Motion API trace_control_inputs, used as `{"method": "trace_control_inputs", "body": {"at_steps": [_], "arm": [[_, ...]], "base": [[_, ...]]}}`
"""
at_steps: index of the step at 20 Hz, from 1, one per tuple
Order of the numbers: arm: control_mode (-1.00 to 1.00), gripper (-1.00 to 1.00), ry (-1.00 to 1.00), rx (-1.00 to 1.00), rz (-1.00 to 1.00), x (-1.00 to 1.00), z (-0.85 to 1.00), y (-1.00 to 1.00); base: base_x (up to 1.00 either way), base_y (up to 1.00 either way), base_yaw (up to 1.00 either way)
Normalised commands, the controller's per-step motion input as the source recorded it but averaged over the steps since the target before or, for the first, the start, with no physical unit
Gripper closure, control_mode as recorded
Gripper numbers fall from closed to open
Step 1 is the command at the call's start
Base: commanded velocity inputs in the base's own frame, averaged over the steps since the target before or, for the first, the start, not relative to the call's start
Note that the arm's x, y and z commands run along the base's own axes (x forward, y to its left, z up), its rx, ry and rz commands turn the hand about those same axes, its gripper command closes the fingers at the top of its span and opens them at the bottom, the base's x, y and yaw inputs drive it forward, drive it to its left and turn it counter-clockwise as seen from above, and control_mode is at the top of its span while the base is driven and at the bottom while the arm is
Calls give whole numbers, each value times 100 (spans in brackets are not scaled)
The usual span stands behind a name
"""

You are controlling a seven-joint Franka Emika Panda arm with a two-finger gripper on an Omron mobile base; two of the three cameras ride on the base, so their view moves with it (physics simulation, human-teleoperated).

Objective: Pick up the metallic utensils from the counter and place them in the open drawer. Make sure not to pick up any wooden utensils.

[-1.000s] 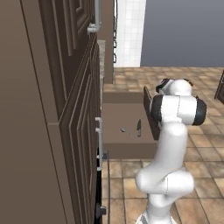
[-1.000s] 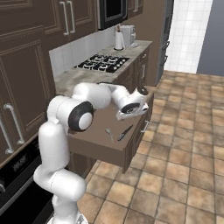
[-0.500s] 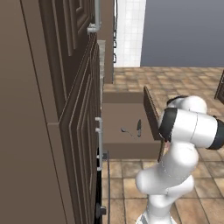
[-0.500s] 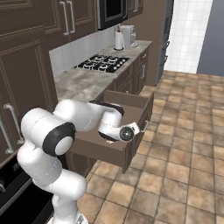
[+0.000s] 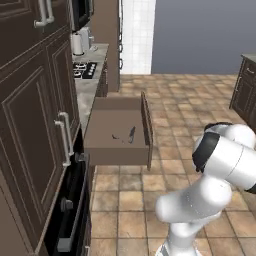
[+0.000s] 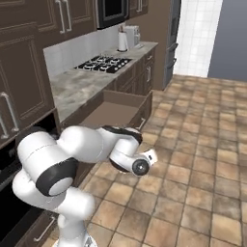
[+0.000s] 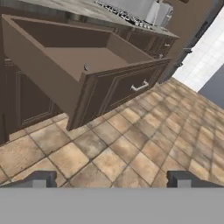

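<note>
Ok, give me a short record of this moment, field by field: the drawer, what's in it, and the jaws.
drawer: open drawer, pulled out over the tile floor
contents: knife and metal spoon lying on the drawer bottom, apart
gripper: gripper low over the floor beside the drawer front, jaws wide open, empty
counter: wall counter with stove behind the drawer

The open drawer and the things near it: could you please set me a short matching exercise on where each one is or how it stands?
Things:
1. knife
2. open drawer
3. gripper
4. stove

Places or states:
A. on the wall counter
B. lying in the drawer
C. open, holding nothing, above the tiled floor
D. pulled out over the floor

Pairs: 1-B, 2-D, 3-C, 4-A
</note>
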Motion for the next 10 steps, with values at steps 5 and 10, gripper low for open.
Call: {"method": "trace_control_inputs", "body": {"at_steps": [5, 10], "arm": [[100, -100, 0, 0, 0, 0, 0, 0], [100, -100, 0, 0, 0, 0, 0, 0]], "base": [[-75, -100, -8], [-69, -100, -11]]}}
